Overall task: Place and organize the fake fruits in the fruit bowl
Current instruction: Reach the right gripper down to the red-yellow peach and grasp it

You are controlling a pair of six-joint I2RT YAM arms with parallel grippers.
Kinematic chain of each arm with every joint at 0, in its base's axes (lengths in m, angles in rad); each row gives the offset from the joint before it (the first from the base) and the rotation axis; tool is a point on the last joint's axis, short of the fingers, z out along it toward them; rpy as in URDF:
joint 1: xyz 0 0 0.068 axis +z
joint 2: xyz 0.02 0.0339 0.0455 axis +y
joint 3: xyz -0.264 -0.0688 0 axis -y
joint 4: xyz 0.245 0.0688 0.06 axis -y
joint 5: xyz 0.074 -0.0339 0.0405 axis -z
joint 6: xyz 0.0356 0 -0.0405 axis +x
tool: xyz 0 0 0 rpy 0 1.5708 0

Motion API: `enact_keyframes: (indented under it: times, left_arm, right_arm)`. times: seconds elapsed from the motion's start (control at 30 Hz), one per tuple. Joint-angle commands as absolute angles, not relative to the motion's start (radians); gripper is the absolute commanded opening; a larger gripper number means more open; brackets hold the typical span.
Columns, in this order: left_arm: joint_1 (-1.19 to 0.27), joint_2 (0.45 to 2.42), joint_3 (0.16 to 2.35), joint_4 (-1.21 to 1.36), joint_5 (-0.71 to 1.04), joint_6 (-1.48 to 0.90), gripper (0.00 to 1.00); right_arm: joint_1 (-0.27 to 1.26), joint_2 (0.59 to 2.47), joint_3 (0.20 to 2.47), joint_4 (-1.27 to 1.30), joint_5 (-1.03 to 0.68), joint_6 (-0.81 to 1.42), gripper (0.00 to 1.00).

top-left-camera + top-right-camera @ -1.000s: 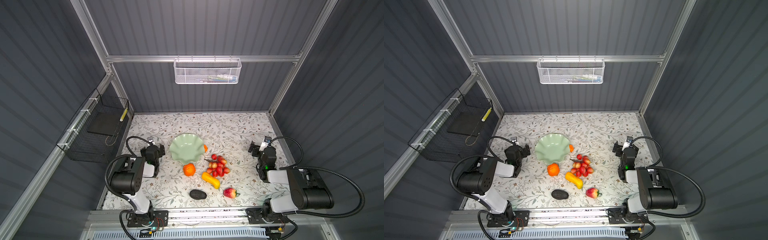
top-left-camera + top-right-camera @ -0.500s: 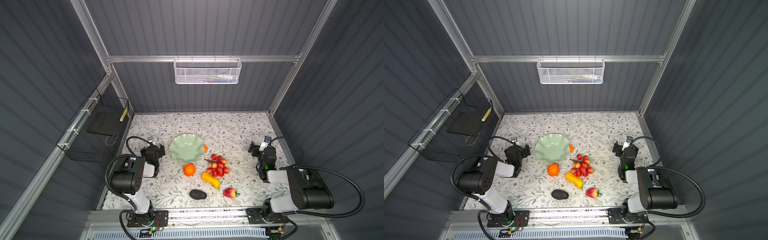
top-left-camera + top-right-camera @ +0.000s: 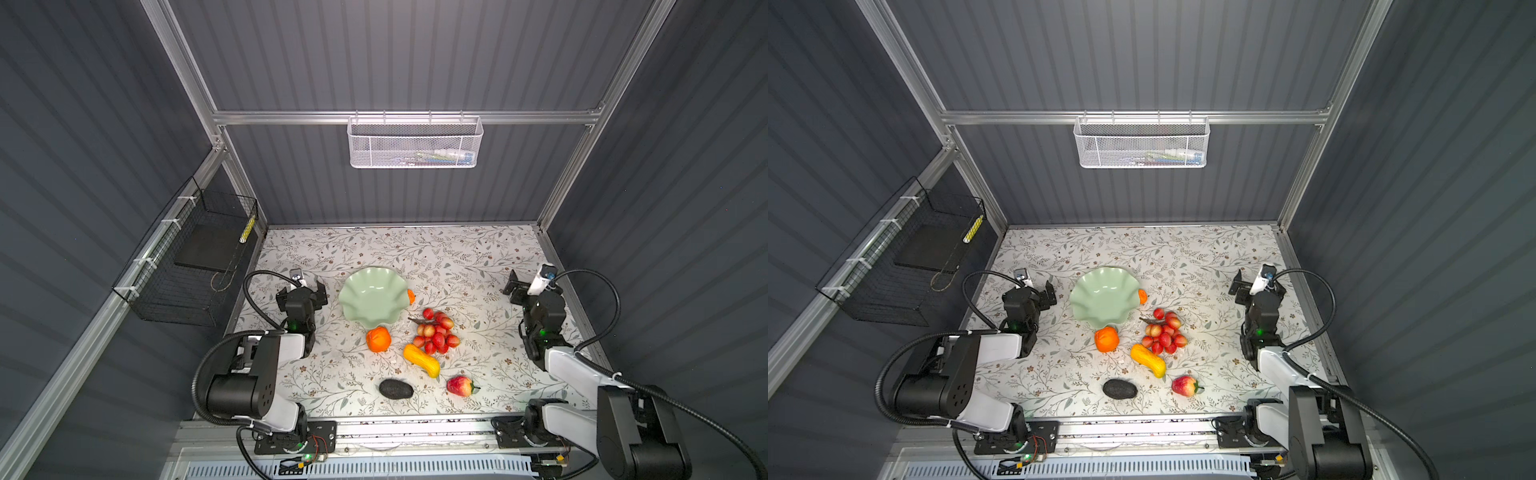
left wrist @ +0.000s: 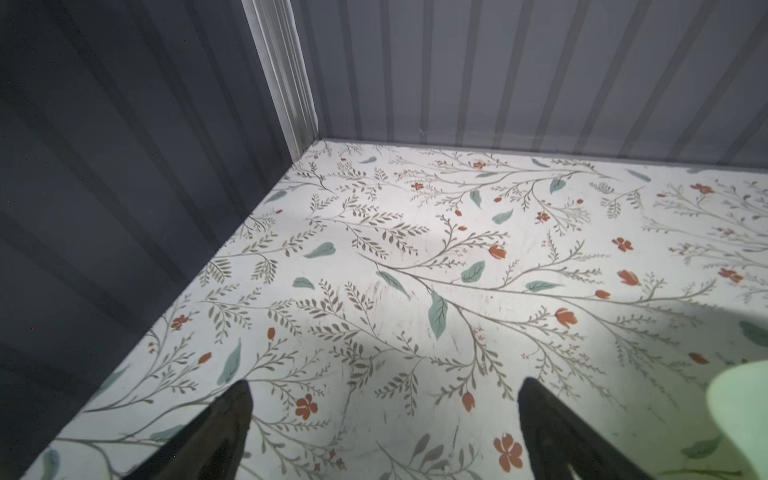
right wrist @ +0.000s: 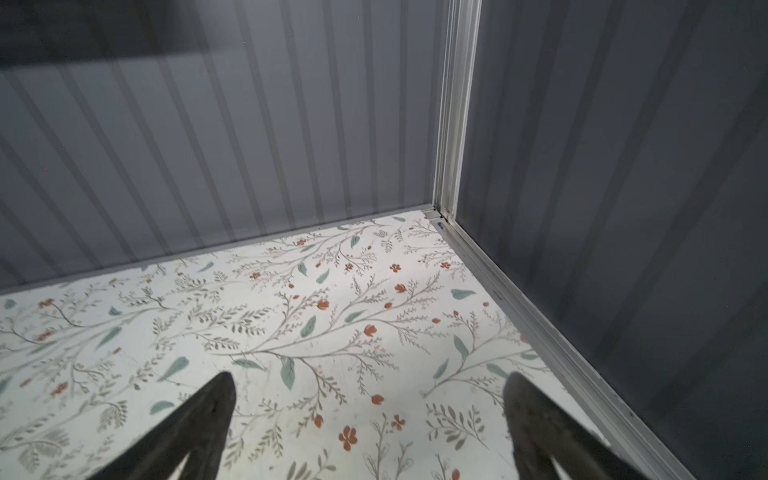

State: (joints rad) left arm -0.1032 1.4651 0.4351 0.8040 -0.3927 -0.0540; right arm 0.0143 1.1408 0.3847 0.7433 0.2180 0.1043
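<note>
Fruits (image 3: 434, 332) lie scattered beside the bowl (image 3: 372, 297). Left gripper (image 4: 384, 384) sits spread wide near it. Right gripper (image 5: 370, 376) is spread wide too, well apart.

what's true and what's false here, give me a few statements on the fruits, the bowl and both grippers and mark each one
1. The fruit bowl holds no fruit. True.
2. The left gripper grips the round orange. False: it is open and empty, and the orange lies on the table near the bowl.
3. The small orange piece sits right beside the bowl's rim. True.
4. The strawberry lies in the bowl. False: it lies on the table towards the front edge, near the black-grey oval.
5. The right gripper is open with nothing between its fingers. True.
</note>
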Motion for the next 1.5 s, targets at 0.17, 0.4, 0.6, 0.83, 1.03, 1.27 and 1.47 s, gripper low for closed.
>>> enact_keyframes:
  times: [0.17, 0.4, 0.6, 0.83, 1.03, 1.27, 1.47]
  left_arm:
    - [-0.098, 1.289, 0.522, 0.542, -0.544, -0.326, 1.00]
    - [-0.098, 1.229, 0.598, 0.363, -0.340, -0.248, 1.00]
    - [-0.098, 1.215, 0.673, 0.250, -0.219, -0.239, 1.00]
    - [-0.098, 1.194, 0.754, 0.131, -0.232, -0.289, 1.00]
    - [-0.097, 1.191, 0.768, 0.120, -0.231, -0.311, 1.00]
    - [-0.097, 1.197, 0.784, 0.083, -0.242, -0.324, 1.00]
    - [-0.097, 1.194, 0.780, 0.073, -0.247, -0.337, 1.00]
  right_arm:
    - [-0.031, 1.165, 0.441, 0.577, -0.142, 0.415, 0.99]
    - [0.041, 1.142, 0.619, 0.131, -0.192, 0.393, 0.99]
    - [0.274, 1.069, 0.703, -0.280, -0.092, 0.348, 0.95]
    - [0.533, 0.918, 0.648, -0.595, -0.083, 0.553, 0.91]
    - [0.786, 0.890, 0.574, -0.702, 0.030, 0.772, 0.91]
    - [0.902, 0.916, 0.487, -0.648, 0.004, 0.870, 0.90]
    - [0.913, 1.039, 0.468, -0.530, -0.033, 0.860, 0.84]
